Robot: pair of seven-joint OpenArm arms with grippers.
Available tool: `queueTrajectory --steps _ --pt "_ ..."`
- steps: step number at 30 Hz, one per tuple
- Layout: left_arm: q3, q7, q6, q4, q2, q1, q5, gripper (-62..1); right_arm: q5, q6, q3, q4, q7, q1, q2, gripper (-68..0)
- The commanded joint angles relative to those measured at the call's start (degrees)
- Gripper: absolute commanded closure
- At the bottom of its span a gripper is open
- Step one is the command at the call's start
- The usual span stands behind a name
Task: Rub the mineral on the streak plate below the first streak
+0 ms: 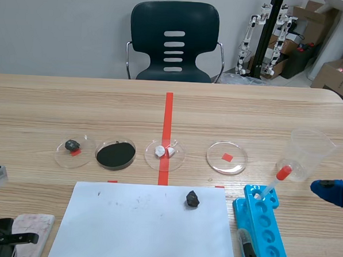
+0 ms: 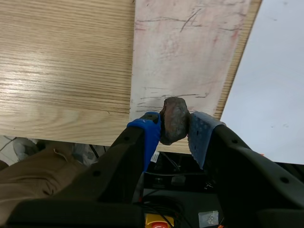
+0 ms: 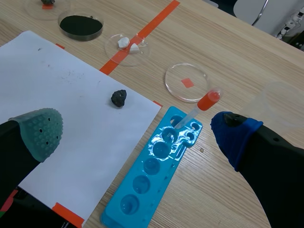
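Low at the near left table edge: left gripper [image 2: 174,127], fingers pinching a brown-grey mineral lump [image 2: 174,118] between the blue pads. Mineral at the near end of the pale streak plate [image 2: 190,52], right at a cluster of thin dark streaks [image 2: 161,97]; contact with the plate not discernible. More dark scratch marks [image 2: 190,19] at the plate's far end. Plate flat on the table, just beside the left edge of the white paper sheet [image 1: 143,230].

Right gripper [image 3: 137,133] hovering over the table's right side, fingers spread wide, nothing between them. Under it, the paper's corner and a blue well tray [image 3: 152,166], with a red-bulbed dropper [image 3: 197,107] propped in its far end.

On the paper, a small black rock [image 1: 192,199]. Beyond the paper, a row of petri dishes, holding in turn: dark stone [image 1: 73,145], black powder [image 1: 115,154], white chips [image 1: 160,151]. Fourth, a clear dish [image 1: 216,162] over a red tape square. Clear plastic cup [image 1: 309,153] at far right.
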Motion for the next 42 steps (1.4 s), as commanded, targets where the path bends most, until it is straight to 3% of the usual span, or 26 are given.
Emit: queueTrajectory --steps 1,16,25,38,42 --pt "0.0 0.1 0.3 -0.3 -0.5 -0.4 -0.2 -11.7 0.6 -0.2 0.1 0.1 0.9 -0.1 0.5 -67.9" --pt "0.0 -1.3 0.3 -4.0 -0.5 -1.3 -0.3 -11.7 0.6 -0.2 0.1 0.1 0.9 -0.1 0.5 -67.9" --pt "0.1 -1.6 0.9 -4.0 -0.5 -1.3 3.6 -11.7 0.6 -0.2 0.1 0.1 0.9 -0.1 0.5 -67.9" --pt "1.8 -3.4 -2.7 -4.0 -0.3 -1.3 -9.0 -11.7 0.6 -0.2 0.1 0.1 0.9 -0.1 0.5 -67.9" --pt "2.0 -3.7 -2.8 -4.0 -0.3 -1.3 -9.6 -11.7 0.6 -0.2 0.1 0.1 0.9 -0.1 0.5 -67.9"
